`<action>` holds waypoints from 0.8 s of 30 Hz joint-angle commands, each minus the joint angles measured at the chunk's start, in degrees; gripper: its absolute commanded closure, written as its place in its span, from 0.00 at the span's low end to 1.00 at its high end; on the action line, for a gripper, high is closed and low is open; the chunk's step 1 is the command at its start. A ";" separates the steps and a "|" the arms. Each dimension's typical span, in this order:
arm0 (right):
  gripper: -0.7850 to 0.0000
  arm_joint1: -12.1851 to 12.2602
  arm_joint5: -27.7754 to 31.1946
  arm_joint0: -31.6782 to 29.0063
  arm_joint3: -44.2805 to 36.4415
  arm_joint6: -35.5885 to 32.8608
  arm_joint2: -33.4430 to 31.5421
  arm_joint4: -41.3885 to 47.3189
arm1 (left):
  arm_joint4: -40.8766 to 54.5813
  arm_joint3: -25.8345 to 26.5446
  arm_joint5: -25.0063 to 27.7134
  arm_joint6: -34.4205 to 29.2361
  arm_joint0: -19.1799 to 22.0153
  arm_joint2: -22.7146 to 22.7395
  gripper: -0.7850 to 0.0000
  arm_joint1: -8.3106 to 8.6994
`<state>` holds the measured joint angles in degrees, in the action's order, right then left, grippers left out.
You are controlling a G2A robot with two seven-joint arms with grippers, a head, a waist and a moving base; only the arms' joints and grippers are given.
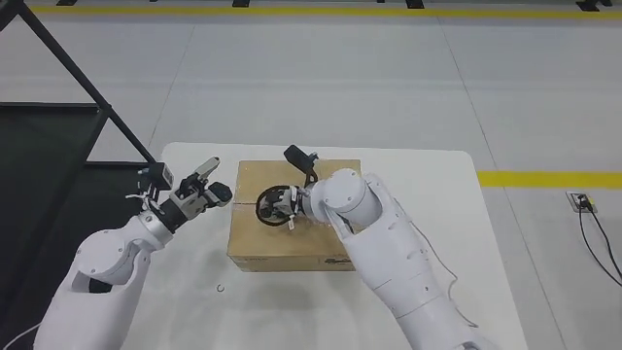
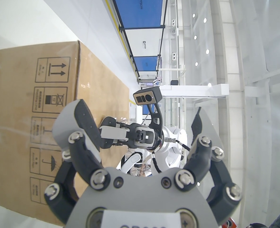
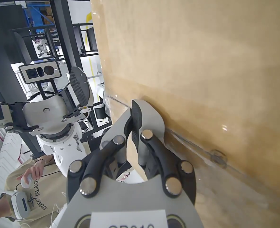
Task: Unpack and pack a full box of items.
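A closed brown cardboard box (image 1: 262,243) stands in the middle of the white table (image 1: 428,185), its top flaps sealed with clear tape (image 3: 192,143). My right gripper (image 1: 269,204) lies on the box top, shut, its fingertips (image 3: 136,116) pressed against the taped seam. Whether anything is pinched between them is hidden. My left gripper (image 2: 140,124) hovers open just beside the box's left end (image 2: 35,96), nothing between its fingers. From there the right gripper (image 2: 121,134) shows on top of the box. The left gripper (image 3: 79,88) shows beyond the box edge in the right wrist view.
A small ring-like bit (image 1: 222,287) lies on the table in front of the box's left corner. A black metal frame (image 1: 78,78) stands left of the table. Bare tabletop lies to the right of the box.
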<state>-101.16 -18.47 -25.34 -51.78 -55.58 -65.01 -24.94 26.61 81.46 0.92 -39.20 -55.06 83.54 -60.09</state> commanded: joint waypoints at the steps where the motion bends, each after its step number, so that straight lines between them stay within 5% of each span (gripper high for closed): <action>1: 1.00 -0.31 0.43 0.81 1.34 0.76 0.62 1.00 | 0.74 0.95 0.55 0.56 -1.29 1.12 0.00 0.10; 14: 1.00 -3.60 5.24 7.01 11.77 4.87 6.08 8.55 | 7.29 10.73 6.11 6.34 -11.76 10.26 0.00 0.43; 24: 1.00 -4.71 6.01 10.41 17.57 6.46 7.11 10.54 | 7.30 11.75 5.69 4.91 -13.48 11.82 0.00 0.57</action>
<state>-105.98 -12.45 -15.07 -34.45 -48.88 -57.68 -14.44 34.06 93.26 6.72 -34.05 -68.55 95.41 -59.53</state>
